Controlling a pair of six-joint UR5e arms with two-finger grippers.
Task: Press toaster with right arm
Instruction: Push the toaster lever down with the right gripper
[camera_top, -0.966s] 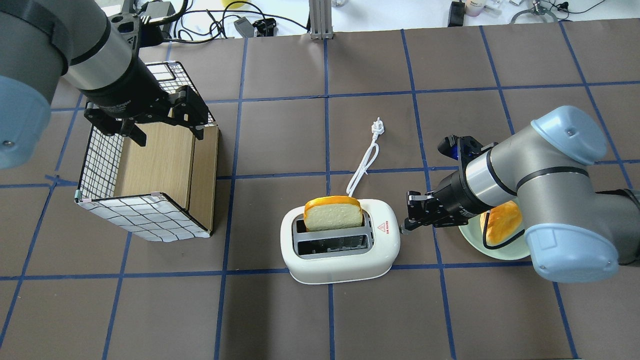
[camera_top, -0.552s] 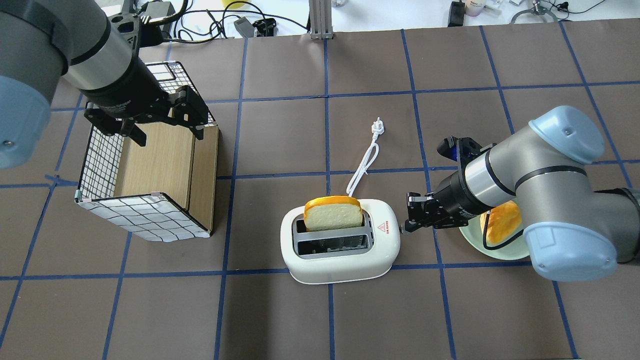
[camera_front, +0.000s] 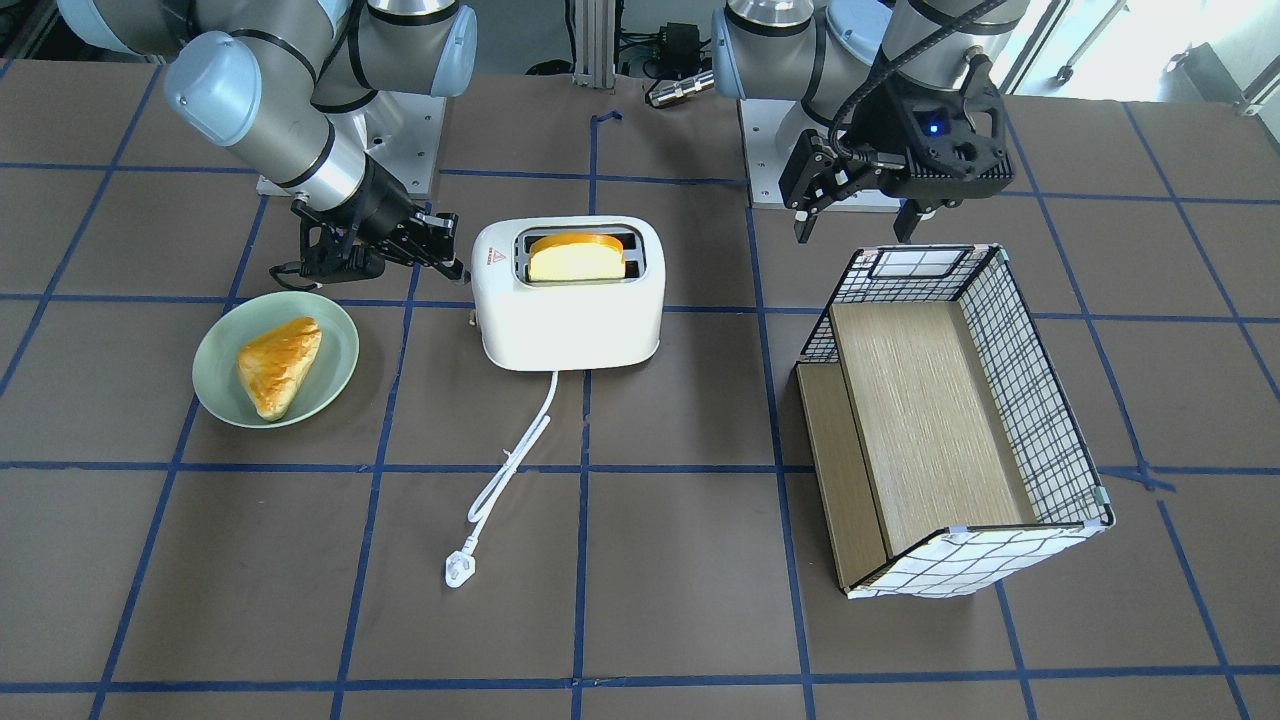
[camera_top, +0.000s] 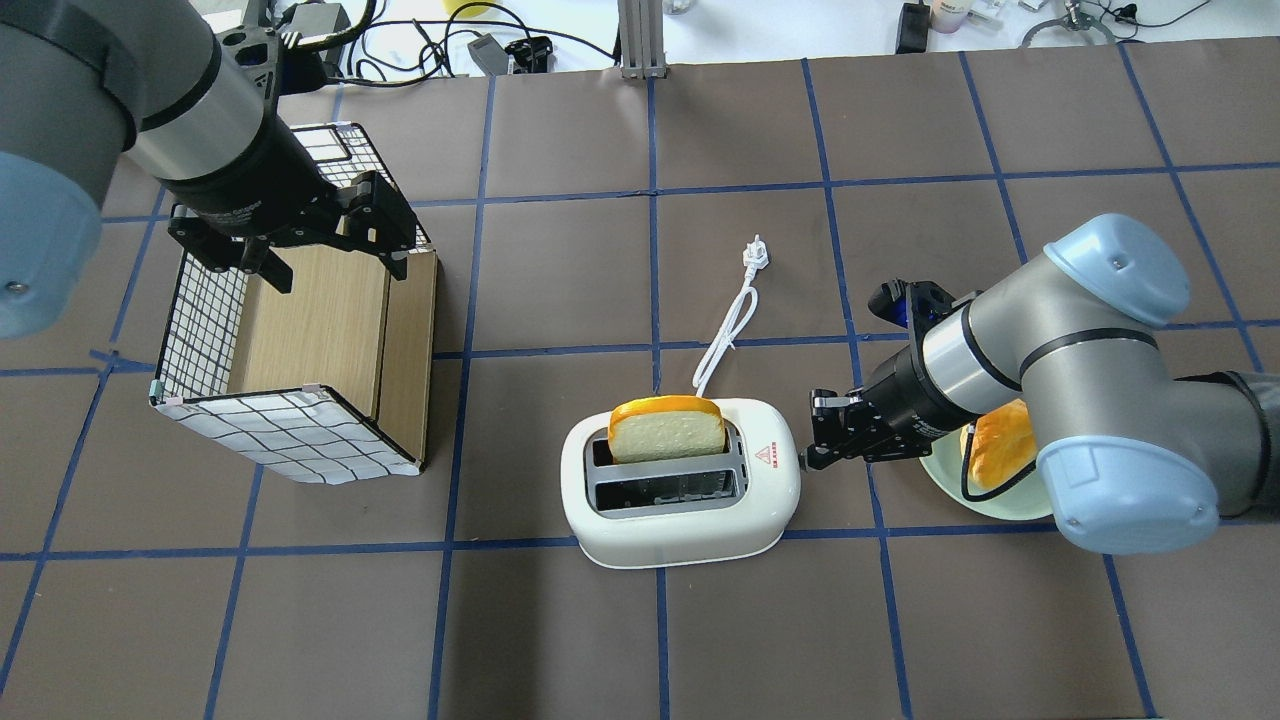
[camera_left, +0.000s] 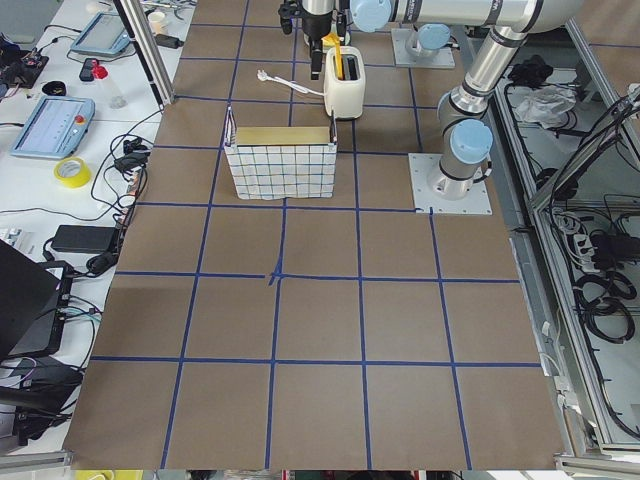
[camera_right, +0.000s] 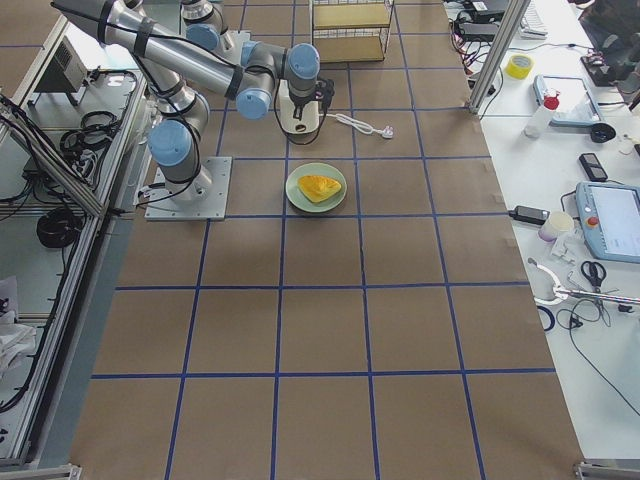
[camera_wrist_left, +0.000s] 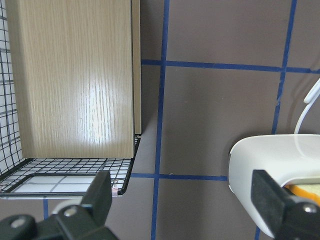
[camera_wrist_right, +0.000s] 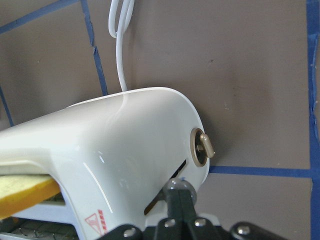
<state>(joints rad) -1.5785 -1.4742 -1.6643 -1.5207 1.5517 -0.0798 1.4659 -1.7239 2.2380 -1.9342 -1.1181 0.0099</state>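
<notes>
toaster (camera_top: 680, 540): just beside plate (camera_top: 945, 492); rigid shell, likely light, may skid; push straight down; right gripper (camera_top: 810, 460): between plate and toaster, fingers pinched together, empty; left gripper (camera_top: 335, 258): well apart from plate, spread wide, empty; lever slot (camera_wrist_right: 172, 175): contact spot

Bright, even light casts soft shadows; glare streaks the toaster (camera_wrist_right: 125, 145), close foreground blurs.

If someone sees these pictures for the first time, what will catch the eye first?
The white toaster stands in the middle of the table, with a bread slice upright in one slot. The right gripper is at the toaster's lever end, jaws shut. On the other side, the left gripper hangs open over a wire basket.
</notes>
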